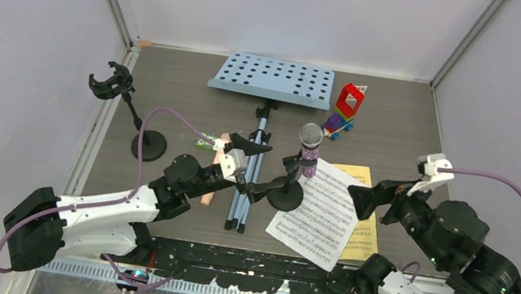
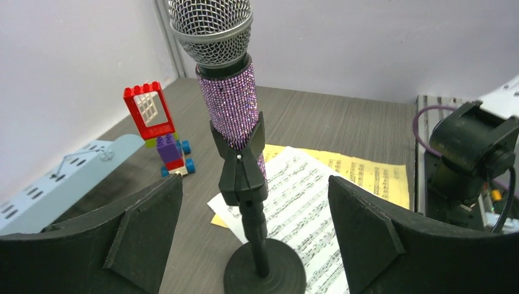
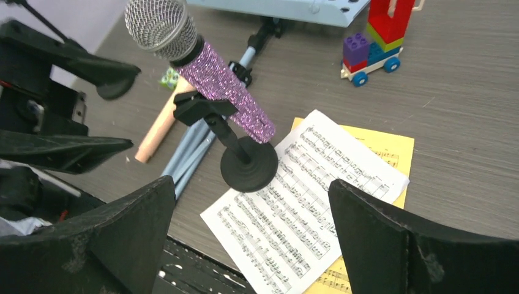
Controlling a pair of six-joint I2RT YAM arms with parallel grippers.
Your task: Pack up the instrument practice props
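Left gripper (image 1: 259, 167) and right gripper (image 1: 374, 197) gape wide, empty. Clamp the purple glitter microphone (image 2: 231, 101) just above the black round-based holder (image 2: 263, 272)'s clip; lift straight.

The microphone (image 2: 231, 104) is glittering purple with silver mesh, its stand (image 2: 264, 274) black. The white sheet (image 3: 294, 214) and the yellow sheet (image 3: 388, 150) carry black notes.

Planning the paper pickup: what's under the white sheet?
A yellow sheet lies under the white sheet, its right side and far edge showing. The rest of it is covered, so anything else beneath cannot be seen.
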